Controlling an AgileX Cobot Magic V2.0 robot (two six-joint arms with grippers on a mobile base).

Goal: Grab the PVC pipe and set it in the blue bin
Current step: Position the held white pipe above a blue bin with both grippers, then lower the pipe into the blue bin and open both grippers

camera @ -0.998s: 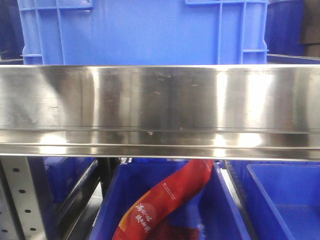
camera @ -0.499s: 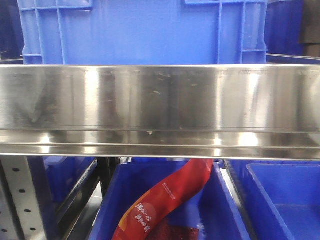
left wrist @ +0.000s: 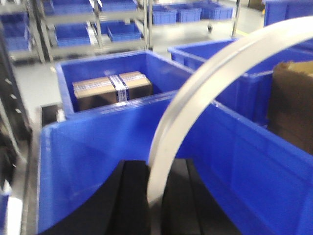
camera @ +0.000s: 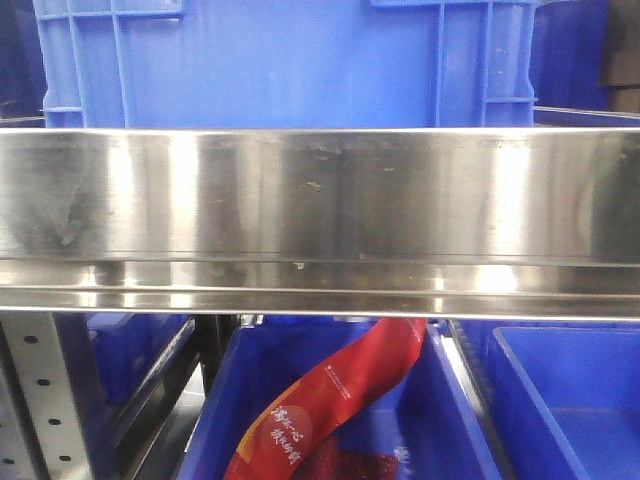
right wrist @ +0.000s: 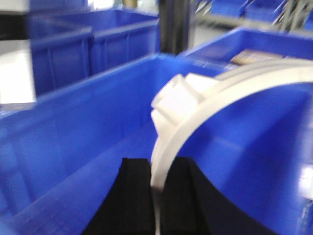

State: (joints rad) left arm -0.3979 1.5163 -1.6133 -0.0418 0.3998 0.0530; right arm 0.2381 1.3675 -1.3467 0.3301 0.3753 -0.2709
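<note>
In the left wrist view, my left gripper (left wrist: 155, 164) is shut on a white curved plastic strip, the PVC pipe (left wrist: 205, 93). The strip arcs up and to the right above the open blue bin (left wrist: 83, 156). In the right wrist view, my right gripper (right wrist: 157, 164) is shut on a white curved piece (right wrist: 220, 93) with a ribbed block near its bend, held inside a blue bin (right wrist: 73, 147). I cannot tell whether both grippers hold the same piece. Its flattened end with the hole is out of view. Neither gripper shows in the front view.
The front view faces a steel shelf rail (camera: 320, 210), with a blue crate (camera: 290, 60) above it. Below the rail is a blue bin holding a red package (camera: 330, 400). Behind the left bin, another bin holds a taped cardboard box (left wrist: 112, 88). A brown box (left wrist: 291, 103) is at the right.
Only the reflections on the steel rail have shifted slightly. The crate, bins and red package stand as before.
</note>
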